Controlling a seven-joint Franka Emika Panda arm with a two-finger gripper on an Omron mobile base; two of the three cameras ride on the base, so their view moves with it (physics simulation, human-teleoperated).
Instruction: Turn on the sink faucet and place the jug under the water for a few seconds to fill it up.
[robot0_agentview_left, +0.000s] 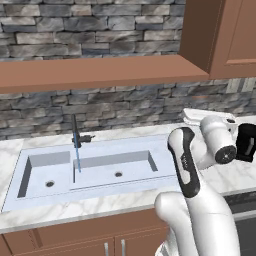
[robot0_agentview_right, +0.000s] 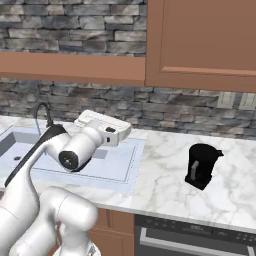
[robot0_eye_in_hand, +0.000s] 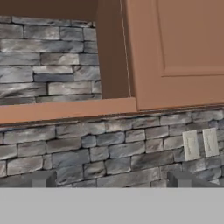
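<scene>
The dark gooseneck sink faucet (robot0_agentview_left: 75, 131) stands behind the pale double-basin sink (robot0_agentview_left: 90, 194), and a thin light-blue stream of water (robot0_agentview_left: 77, 161) runs from it into the basin. The black jug (robot0_agentview_right: 201, 165) stands upright on the marble counter to the right of the sink; in the left base view the jug (robot0_agentview_left: 246, 142) is partly behind the arm. My gripper (robot0_eye_in_hand: 113, 183) is open and holds nothing, its fingertips (robot0_eye_in_hand: 43, 178) wide apart and facing the stone back wall. The white hand (robot0_agentview_right: 103, 128) hovers above the sink's right end, left of the jug and clear of it.
A wooden wall cabinet (robot0_agentview_right: 200, 40) hangs above the jug's counter, and a wooden ledge (robot0_agentview_left: 100, 72) runs over the sink. Two wall outlets (robot0_eye_in_hand: 200, 143) sit on the stone backsplash. A dark oven front (robot0_agentview_right: 200, 235) lies below the counter at the right.
</scene>
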